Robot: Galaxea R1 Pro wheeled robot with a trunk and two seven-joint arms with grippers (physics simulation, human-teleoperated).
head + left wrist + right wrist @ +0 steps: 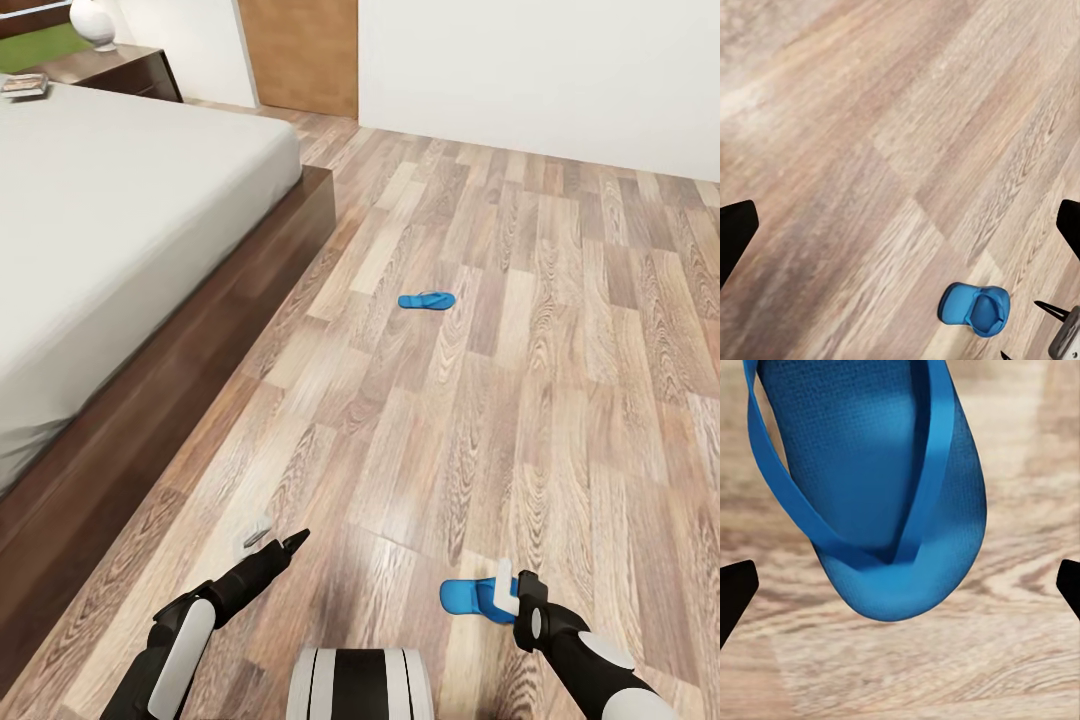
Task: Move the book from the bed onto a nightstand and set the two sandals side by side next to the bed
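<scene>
Sandal [874, 487] number one lies flat on the wood-plank floor [560, 400] directly ahead of the right gripper [512, 590], its rounded toe end pointing back between the two fingers, whose dark tips stand wide apart at either side of the right wrist view with nothing between them. The other sandal [427, 300] rests well beyond both grippers, out on open floor some way off the bed [120, 260]. The left gripper [275, 540] hangs over bare planks between the bed frame and the near sandal; its fingertips also sit spread apart, holding nothing. A book-like object [22, 85] lies at the far corner of the mattress, near a nightstand [120, 68]. The sandal is probably light, thin and somewhat flexible, so it may sag or flap if lifted by one end; closing the fingers across the sole edge near the toe, or around the strap junction, looks the surest hold.
</scene>
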